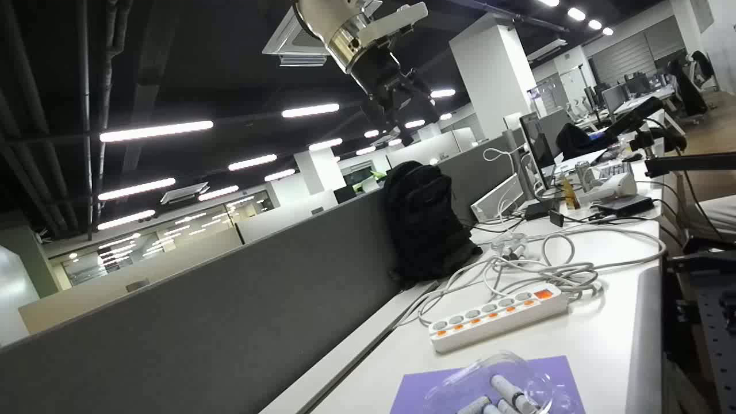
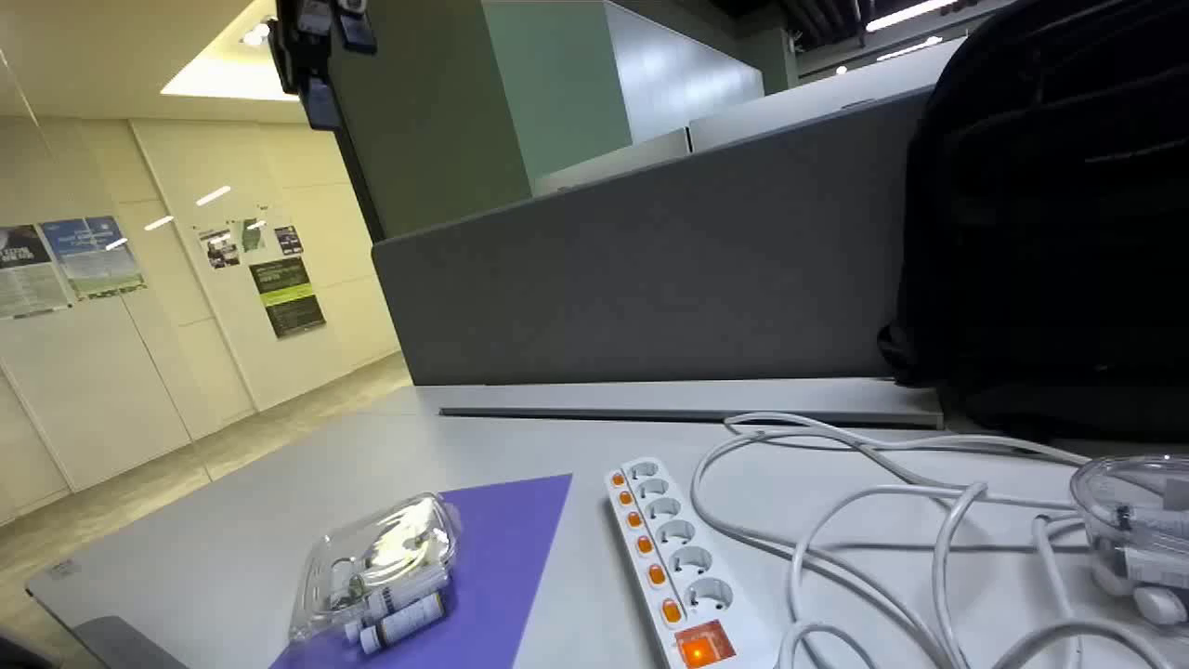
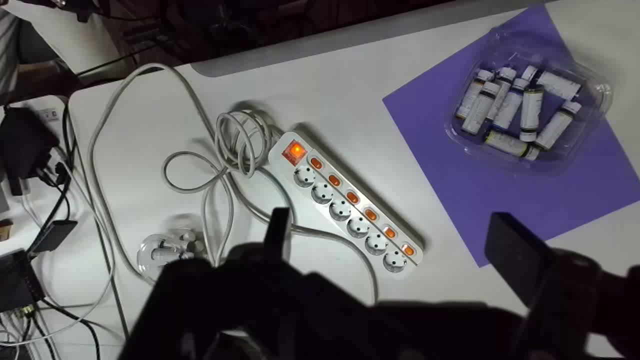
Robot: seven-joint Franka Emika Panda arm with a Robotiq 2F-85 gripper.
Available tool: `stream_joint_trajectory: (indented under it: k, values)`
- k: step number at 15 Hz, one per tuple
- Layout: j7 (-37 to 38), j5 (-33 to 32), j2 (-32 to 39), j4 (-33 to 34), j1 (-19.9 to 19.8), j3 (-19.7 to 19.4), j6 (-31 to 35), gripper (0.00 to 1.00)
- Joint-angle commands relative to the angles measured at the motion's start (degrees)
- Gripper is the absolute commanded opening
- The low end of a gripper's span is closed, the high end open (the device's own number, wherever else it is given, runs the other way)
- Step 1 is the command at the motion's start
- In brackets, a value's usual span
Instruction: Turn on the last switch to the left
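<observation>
On the white desk (image 3: 325, 95), the power strip (image 1: 499, 331) lies with its big square switch (image 3: 295, 152) glowing orange, so it probably has power. Beside its sockets (image 3: 358, 227) runs a row of small orange switches (image 3: 352, 197); the last switch (image 3: 408, 249), as I judge it, is the end one farthest from that glowing square, and in an exterior view that switch (image 1: 441, 333) sits at the row's left end. Whether it is on I cannot tell, since in the wrist view a pale glint hides part of it. The gripper (image 3: 391, 237) is spread wide with nothing held between its fingers (image 3: 520, 257), and in both exterior views it hangs well above the desk. So the job looks barely begun: nothing is pressing the switch. What is left, by my reading, is nearly all of it: bringing the gripper down, closing it into a narrow tip, lining up on that end switch without catching the neighbouring switch (image 3: 389, 232), pushing until it tips over, and lifting clear.
</observation>
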Motion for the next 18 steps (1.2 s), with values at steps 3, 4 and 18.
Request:
stream_joint_trajectory:
  k: [3, 4, 18]
  values:
    - [0.33, -0.35, 0.13, 0.15, 1.74, -1.49, -0.07, 1.0]
    - [0.33, -0.35, 0.13, 0.15, 1.74, -1.49, -0.06, 1.0]
    - [8.21, -5.49, 3.14, -0.23, 1.32, -0.87, 11.56, 1.0]
